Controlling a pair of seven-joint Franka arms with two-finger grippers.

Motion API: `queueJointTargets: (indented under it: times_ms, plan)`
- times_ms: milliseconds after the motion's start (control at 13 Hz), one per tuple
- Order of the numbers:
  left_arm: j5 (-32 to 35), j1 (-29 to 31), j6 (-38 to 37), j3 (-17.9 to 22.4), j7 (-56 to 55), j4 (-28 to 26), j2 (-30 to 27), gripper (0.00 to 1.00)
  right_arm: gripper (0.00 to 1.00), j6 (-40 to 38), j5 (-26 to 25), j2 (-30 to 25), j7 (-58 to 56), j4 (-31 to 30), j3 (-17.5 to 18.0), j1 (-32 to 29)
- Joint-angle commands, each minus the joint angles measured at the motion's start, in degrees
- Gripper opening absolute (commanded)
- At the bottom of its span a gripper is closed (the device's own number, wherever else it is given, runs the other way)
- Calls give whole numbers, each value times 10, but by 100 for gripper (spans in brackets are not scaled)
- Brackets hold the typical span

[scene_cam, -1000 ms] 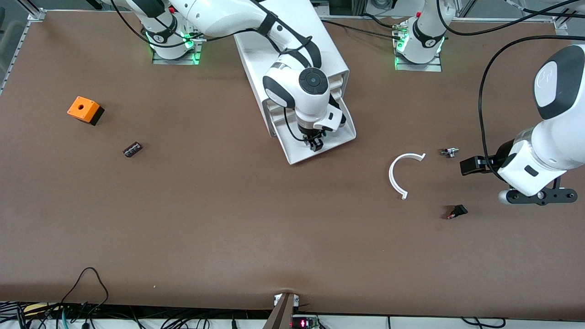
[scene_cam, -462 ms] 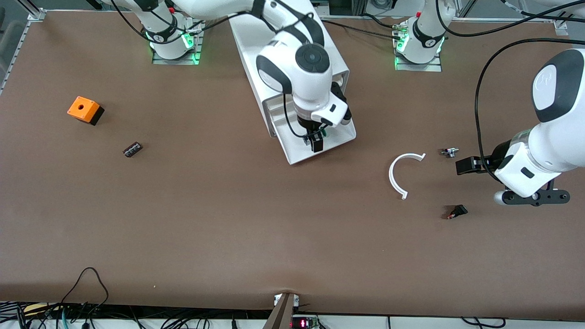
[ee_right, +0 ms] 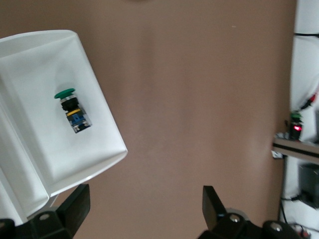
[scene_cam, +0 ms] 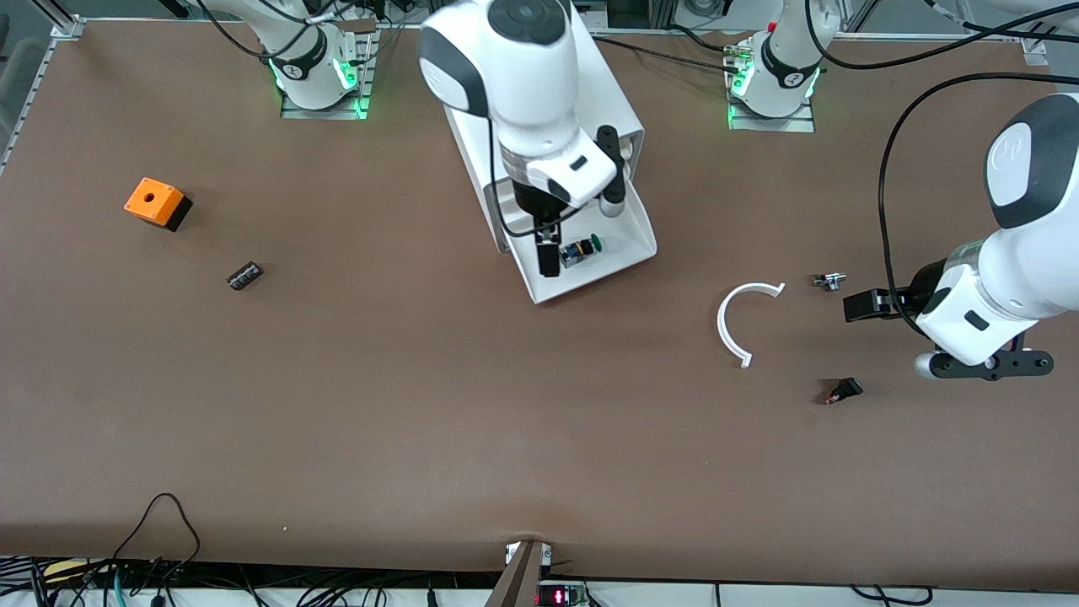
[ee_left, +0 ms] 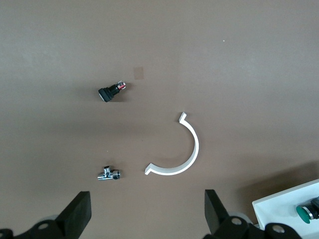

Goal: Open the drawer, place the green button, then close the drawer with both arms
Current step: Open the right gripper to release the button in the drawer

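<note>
Fingers spread and empty, the right gripper (scene_cam: 548, 253) hangs over the open drawer (scene_cam: 634, 249) where the button (scene_cam: 582, 249) now lies, while the left gripper (ee_left: 145, 219), also spread, waits above the table (scene_cam: 421, 405); only closing remains.

Brown tabletop (scene_cam: 421, 405): white cabinet (scene_cam: 607, 101) top centre; orange cube (scene_cam: 154, 201), black part (scene_cam: 244, 276) left; white arc (scene_cam: 740, 320), metal fitting (scene_cam: 829, 281), black plug (scene_cam: 844, 390) right.
</note>
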Motion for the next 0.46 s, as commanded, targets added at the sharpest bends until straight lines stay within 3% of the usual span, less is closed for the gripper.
queueJointTargets:
  times_ms: [0, 385]
  plan:
    - [-9, 3, -3, -3, -6, -19, -16, 100, 100, -31, -2, -42, 63, -10, -23, -4]
    - [-15, 2, -4, -4, -19, -19, -16, 100, 100, -160, -6, -78, 288, -17, -37, -6]
